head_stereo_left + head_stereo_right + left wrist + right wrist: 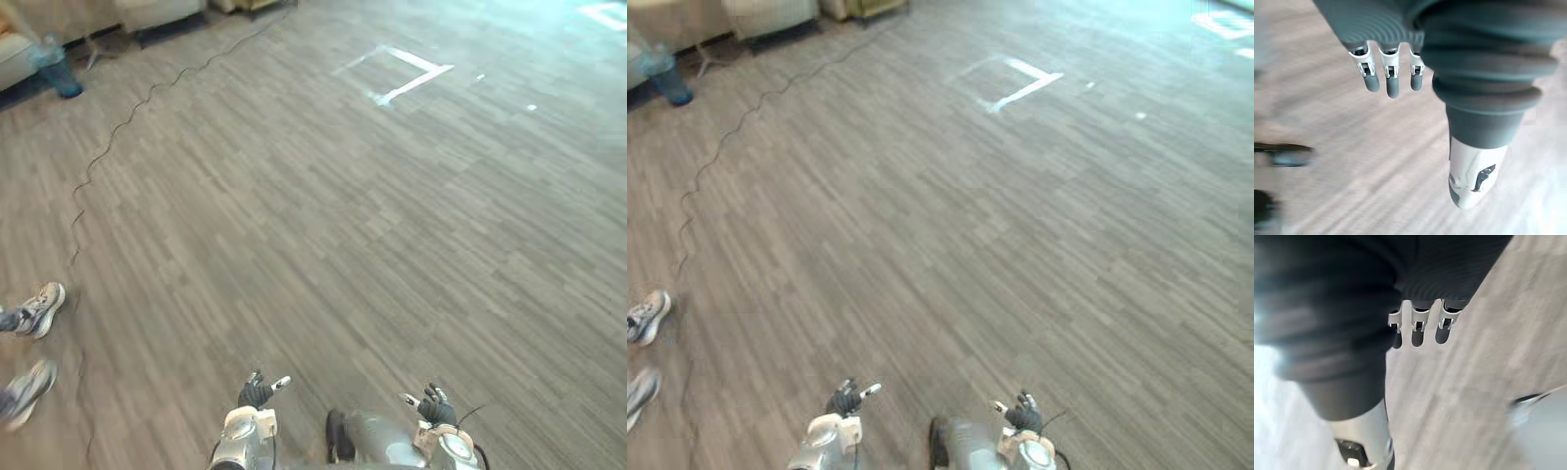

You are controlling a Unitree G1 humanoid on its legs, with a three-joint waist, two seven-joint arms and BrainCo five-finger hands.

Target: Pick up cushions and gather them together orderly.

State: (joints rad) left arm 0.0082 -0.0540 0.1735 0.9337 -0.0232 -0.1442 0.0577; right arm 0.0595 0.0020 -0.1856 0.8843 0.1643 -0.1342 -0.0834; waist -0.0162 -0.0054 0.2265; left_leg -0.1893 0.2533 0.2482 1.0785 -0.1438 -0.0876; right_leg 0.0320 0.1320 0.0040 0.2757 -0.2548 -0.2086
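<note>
My left hand (257, 392) hangs low over the grey wood-plank floor (323, 225), with its fingers (1391, 78) straight and nothing in them. My right hand (434, 404) hangs beside it at the same height, also with straight, empty fingers (1420, 325). Both hands are open and point forward over bare floor. Far off at the back left stand pale upholstered seats (157, 10), too far away to make out loose cushions on them.
A person's two grey-white shoes (39, 308) stand at the left edge, close to my left side. A blue object (59, 73) sits by the pale furniture at the back left. White tape marks (402, 73) lie on the floor at the back right.
</note>
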